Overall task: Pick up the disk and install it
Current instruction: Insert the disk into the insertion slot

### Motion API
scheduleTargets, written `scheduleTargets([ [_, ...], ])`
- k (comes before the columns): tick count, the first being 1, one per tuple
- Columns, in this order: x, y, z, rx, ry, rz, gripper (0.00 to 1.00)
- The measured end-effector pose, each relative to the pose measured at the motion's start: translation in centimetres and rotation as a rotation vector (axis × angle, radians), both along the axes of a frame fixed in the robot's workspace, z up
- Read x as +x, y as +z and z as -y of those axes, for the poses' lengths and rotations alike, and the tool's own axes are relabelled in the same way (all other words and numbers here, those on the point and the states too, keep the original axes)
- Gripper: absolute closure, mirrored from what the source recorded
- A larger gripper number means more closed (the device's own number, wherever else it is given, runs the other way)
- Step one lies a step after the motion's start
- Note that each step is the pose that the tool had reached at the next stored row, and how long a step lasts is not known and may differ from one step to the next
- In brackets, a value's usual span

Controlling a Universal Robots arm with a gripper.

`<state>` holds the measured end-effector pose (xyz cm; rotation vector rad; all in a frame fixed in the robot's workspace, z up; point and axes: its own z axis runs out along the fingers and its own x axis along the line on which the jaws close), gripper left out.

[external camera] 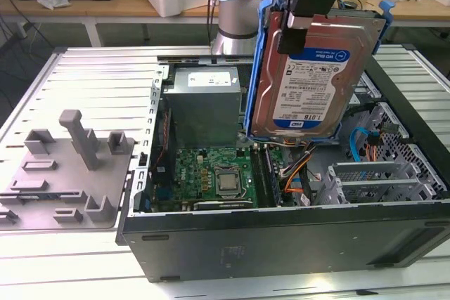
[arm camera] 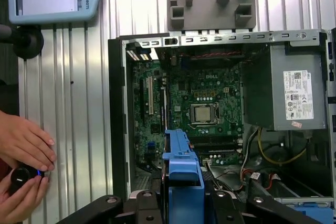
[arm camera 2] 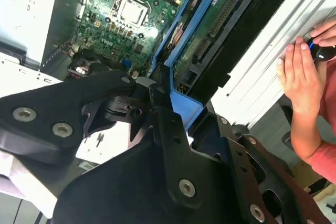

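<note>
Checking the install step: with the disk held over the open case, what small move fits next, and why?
Probably ease it down toward the grey drive cage: the tool grips the disk upright above the open computer case, not yet in the cage.

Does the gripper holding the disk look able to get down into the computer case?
Probably yes: the gripper holds the disk above the computer case, whose open side faces up; nothing lies between.
</note>
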<state>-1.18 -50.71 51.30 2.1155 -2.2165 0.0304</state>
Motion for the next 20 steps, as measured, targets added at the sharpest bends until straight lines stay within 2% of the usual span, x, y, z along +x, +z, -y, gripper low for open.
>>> scheduleTargets([
  [6, -0.01, 0.0, 0.0, 0.0001, 0.0, 0.0017, 0.63],
  [10, -0.01, 0.0, 0.0, 0.0042, 0.0, 0.0043, 0.63],
  [13, -0.01, 0.0, 0.03, 0.0133, 0.001, 0.0098, 0.63],
  [16, 0.0, -0.02, 0.09, 0.0234, 0.002, 0.0116, 0.63],
  [20, 0.02, -0.03, 0.18, 0.051, 0.003, 0.0121, 0.63],
])
